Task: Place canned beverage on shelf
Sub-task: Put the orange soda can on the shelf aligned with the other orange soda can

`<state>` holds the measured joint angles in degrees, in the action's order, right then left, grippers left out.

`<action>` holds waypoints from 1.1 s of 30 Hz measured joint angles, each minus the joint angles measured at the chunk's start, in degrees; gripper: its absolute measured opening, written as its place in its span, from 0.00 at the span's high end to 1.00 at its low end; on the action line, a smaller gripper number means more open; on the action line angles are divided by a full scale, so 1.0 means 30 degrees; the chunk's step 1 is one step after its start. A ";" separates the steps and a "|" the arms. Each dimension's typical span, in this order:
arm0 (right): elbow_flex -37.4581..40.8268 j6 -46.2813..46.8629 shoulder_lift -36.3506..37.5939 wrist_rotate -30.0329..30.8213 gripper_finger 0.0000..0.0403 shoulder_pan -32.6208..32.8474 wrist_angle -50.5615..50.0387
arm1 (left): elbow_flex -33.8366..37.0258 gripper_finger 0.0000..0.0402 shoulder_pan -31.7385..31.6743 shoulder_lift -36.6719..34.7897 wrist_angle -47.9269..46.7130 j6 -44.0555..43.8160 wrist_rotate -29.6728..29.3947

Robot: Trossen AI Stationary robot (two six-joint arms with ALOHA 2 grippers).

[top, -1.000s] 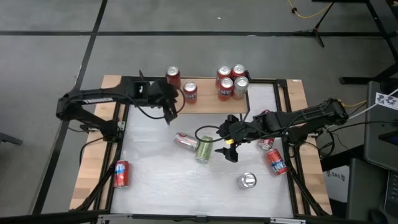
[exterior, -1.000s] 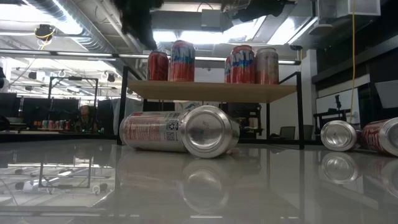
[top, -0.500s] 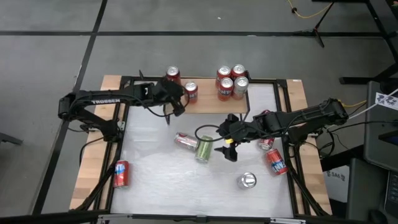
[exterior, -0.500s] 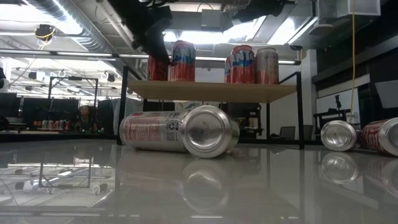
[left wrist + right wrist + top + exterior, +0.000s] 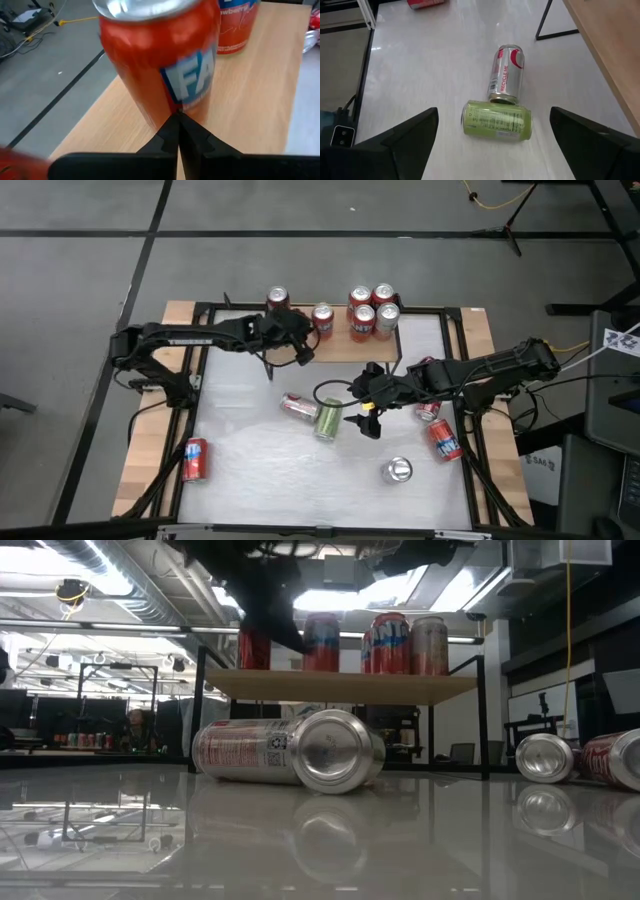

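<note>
Rightward along the shelf [image 5: 340, 345] slides the red can [image 5: 322, 317], pushed by the left tool [image 5: 301, 343], fingers closed, empty; push low, slowly; right tool [image 5: 366, 412] waits open.

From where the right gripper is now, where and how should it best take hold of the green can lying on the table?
Probably from above, across its round body, clear of the silver can, after a quarter turn. The green can lies on its side with both flat ends free, while the silver can touches one long side. The open right gripper hovers high to the right of it, tilted towards it.
</note>
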<state>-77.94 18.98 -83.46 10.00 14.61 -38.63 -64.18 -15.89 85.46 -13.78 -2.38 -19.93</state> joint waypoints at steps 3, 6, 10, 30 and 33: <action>0.0001 0.0000 0.0000 0.0001 0.08 0.0000 0.0001 | 0.0000 1.00 -0.0205 0.0951 0.1360 0.0002 0.0046; -0.0006 0.0000 0.0000 0.0001 0.08 0.0000 0.0006 | 0.0000 1.00 -0.0451 0.1671 0.2488 0.0001 0.0061; -0.0002 0.0000 0.0000 0.0008 0.08 0.0000 -0.0006 | 0.0000 1.00 -0.0785 0.2259 0.3950 -0.0011 0.0404; 0.0002 0.0000 0.0000 0.0008 0.08 0.0000 -0.0011 | 0.0000 1.00 0.0171 0.2568 0.5128 -0.0202 0.0145; 0.0002 0.0000 0.0000 0.0008 0.08 0.0000 -0.0015 | 0.0000 1.00 0.0553 0.2568 0.5122 -0.0230 -0.0153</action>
<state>-77.93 18.98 -83.46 10.02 14.61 -38.68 -64.18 -14.23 93.17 1.59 -3.07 -20.39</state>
